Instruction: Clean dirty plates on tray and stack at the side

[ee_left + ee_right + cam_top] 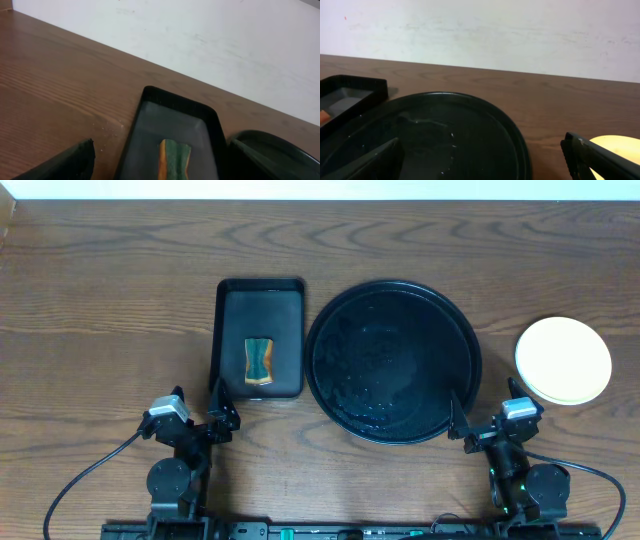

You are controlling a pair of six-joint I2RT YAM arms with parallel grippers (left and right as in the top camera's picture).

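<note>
The large round black tray [393, 362] sits right of centre with no plates on it, only small wet specks; it also shows in the right wrist view [445, 135]. The plates [563, 360] stand stacked on the table to the tray's right, the pale yellow one on top; its edge shows in the right wrist view [620, 145]. My left gripper [212, 412] is open and empty near the front edge, just before the rectangular tray. My right gripper [480, 423] is open and empty at the round tray's front right rim.
A smaller rectangular black tray [260, 310] lies left of the round tray and holds a green and orange sponge [258, 360], also in the left wrist view [175, 159]. A white wall runs along the table's far edge.
</note>
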